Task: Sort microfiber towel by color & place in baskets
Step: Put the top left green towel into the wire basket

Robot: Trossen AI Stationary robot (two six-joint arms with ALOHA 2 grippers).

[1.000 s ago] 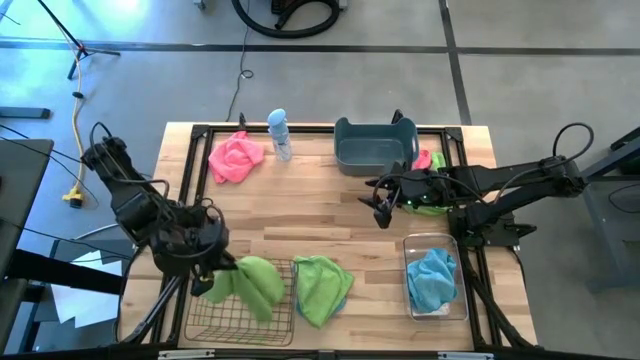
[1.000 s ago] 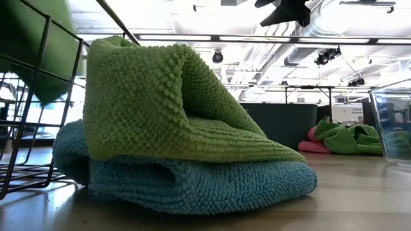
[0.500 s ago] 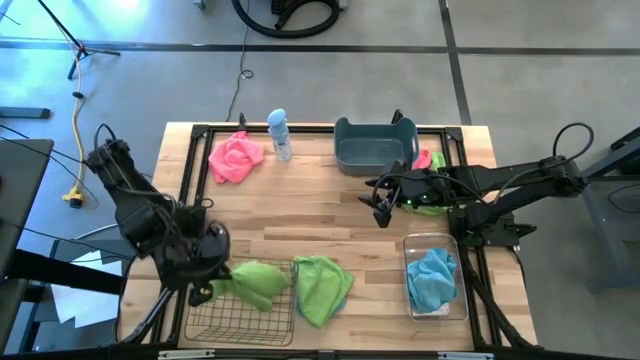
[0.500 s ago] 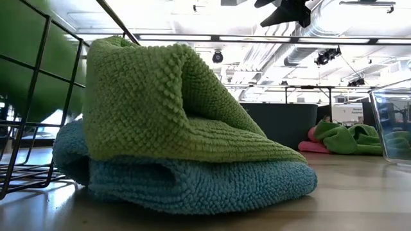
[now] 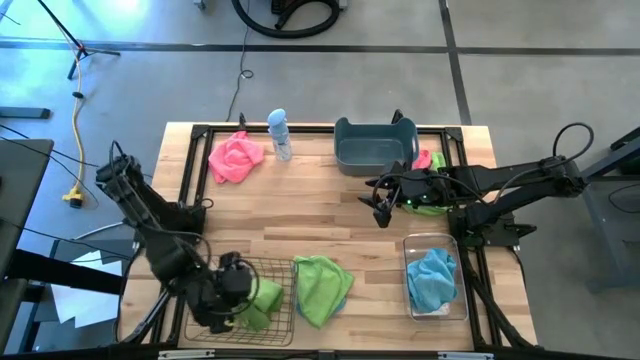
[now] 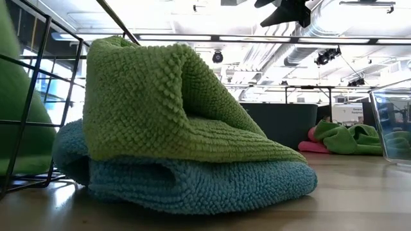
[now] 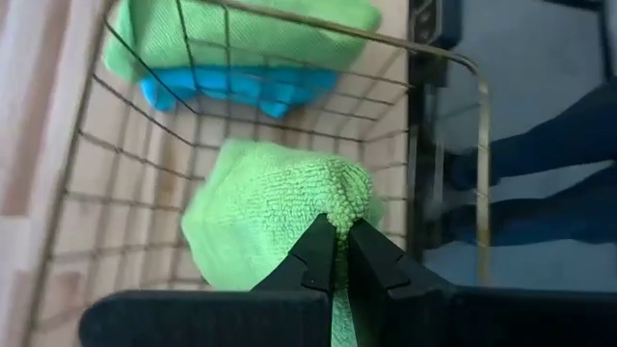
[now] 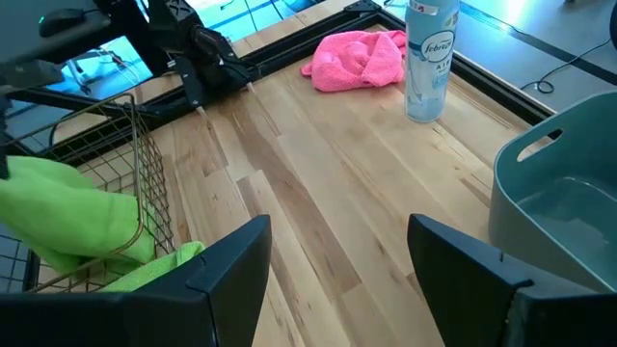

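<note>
The left end effector (image 5: 238, 290) is above the wire-mesh basket (image 5: 205, 322) at the near left corner of the table (image 5: 310, 205), its two dark fingers (image 7: 318, 253) pinched together on a fold of a green microfiber towel (image 7: 270, 207). That towel hangs from the fingers down into the basket, close to the basket's right-hand wall in the high view.

Just outside that wall, on the bare wood, a second green towel (image 5: 322, 285) lies draped over a blue towel (image 6: 192, 183). The low view shows the blue one underneath, flat on the table, and the green one folded on top of it.

The right end effector (image 5: 381, 208) hangs over the middle of the table, just in front of the blue-grey plastic tub (image 5: 375, 143), with its fingers (image 8: 222, 265) partly open and nothing between them. The tub stands at the far edge of the table. Beside it on the right lies a small heap of a green towel and a pink towel (image 5: 424, 159), partly hidden by the right arm.

The clear plastic bin (image 5: 436, 300) stands at the near right corner with a blue towel (image 5: 432, 277) inside. Another pink towel (image 5: 236, 156) lies at the far left of the table, just beside a spray bottle (image 5: 279, 134) that stands upright.
</note>
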